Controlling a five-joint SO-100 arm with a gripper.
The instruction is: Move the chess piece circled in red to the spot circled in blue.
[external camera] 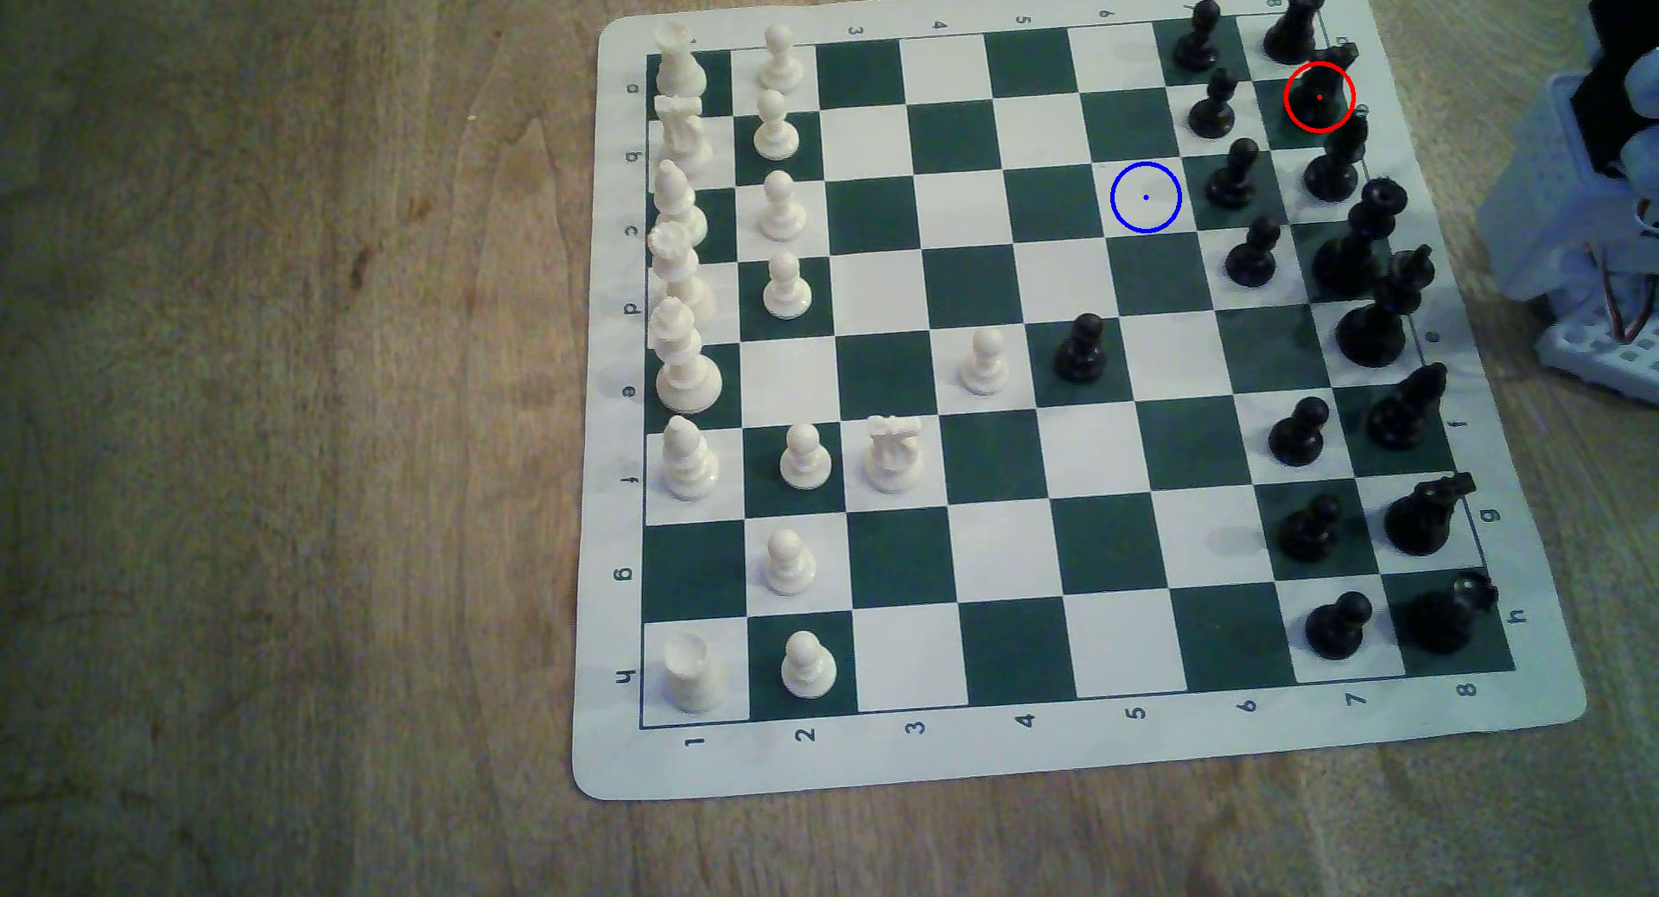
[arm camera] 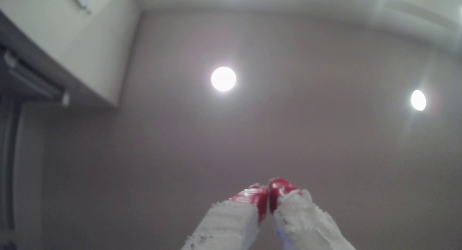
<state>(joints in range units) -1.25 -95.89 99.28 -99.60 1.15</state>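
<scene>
The black knight [external camera: 1321, 89] stands inside the red ring on a green square at the far right of the board's back rows, between a black rook [external camera: 1293, 22] and a black bishop [external camera: 1336, 157]. The blue ring with its centre dot marks a bare white square [external camera: 1145, 197], two files to the exterior view's left and one row nearer. In the wrist view my gripper [arm camera: 268, 192] points up at the ceiling, its white fingers with red tips [arm camera: 280, 186] pressed together and nothing between them. The arm's white base [external camera: 1589, 233] sits off the board at the exterior view's right edge.
Black pawns [external camera: 1212, 103] [external camera: 1234, 175] stand between the knight and the blue-ringed square. Another black pawn [external camera: 1082, 350] and a white pawn [external camera: 985, 359] face each other mid-board. White pieces line the exterior view's left side of the board [external camera: 619, 771]. Wooden table lies all around.
</scene>
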